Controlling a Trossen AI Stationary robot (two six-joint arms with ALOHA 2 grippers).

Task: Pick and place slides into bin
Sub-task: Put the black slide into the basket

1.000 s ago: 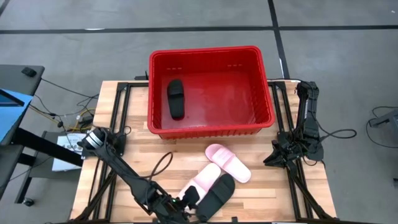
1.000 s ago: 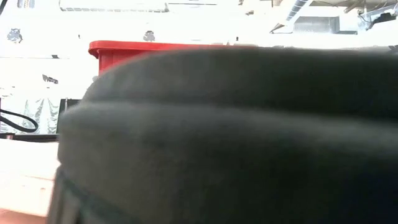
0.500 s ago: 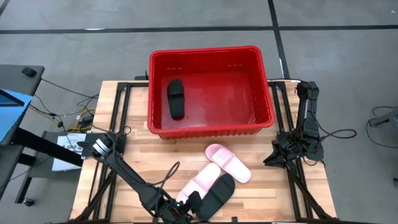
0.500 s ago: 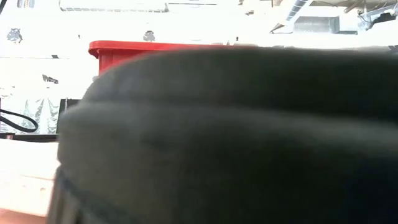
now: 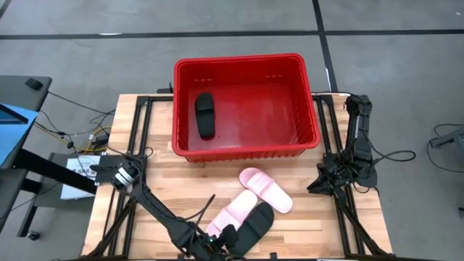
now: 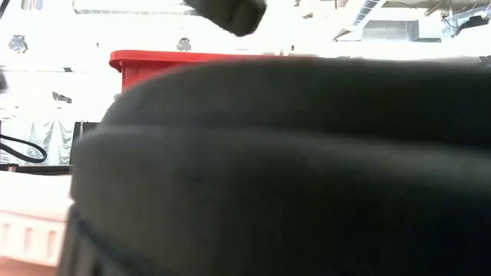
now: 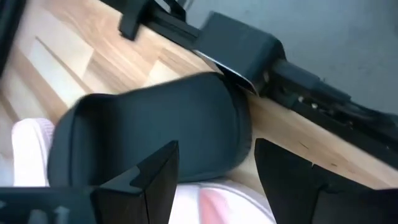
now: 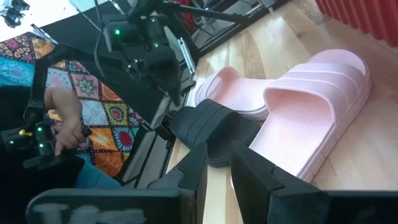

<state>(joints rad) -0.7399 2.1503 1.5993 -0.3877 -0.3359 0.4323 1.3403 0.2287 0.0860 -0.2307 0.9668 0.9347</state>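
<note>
The red bin [image 5: 239, 58] stands at the table's far side with one black slide [image 5: 205, 114] lying on its floor. On the wood in front lie two pink slides [image 5: 266, 190] [image 5: 233, 210] and a black slide [image 5: 254, 226], whose side overlaps the nearer pink one. That black slide [image 6: 291, 169] fills the low view. My left gripper [image 5: 221, 239] [image 7: 214, 180] is open and low over the near ends of the pink and black slides, with the black strap [image 7: 155, 130] just ahead. My right gripper [image 5: 317, 186] [image 8: 219, 177] waits at the right, shut but for a slim gap, holding nothing. My left gripper slants down from the table's left near side. Its two fingers [image 7: 146, 186] stand either side of where the black slide's edge meets the pink slide [image 7: 217, 208]. I cannot tell whether they touch either slide.
Black frame rails [image 5: 138, 138] run along both sides of the table, and a bracket [image 7: 239, 46] sits at the near edge by the black slide. A cable [image 5: 190, 192] loops beside my left arm. A person [image 8: 62, 124] sits beyond the table's near left corner.
My left gripper has gone down and a little toward the near edge, onto the near ends of the pink and black slides, and has stayed open. Part of that arm now shows at the top of the low view.
</note>
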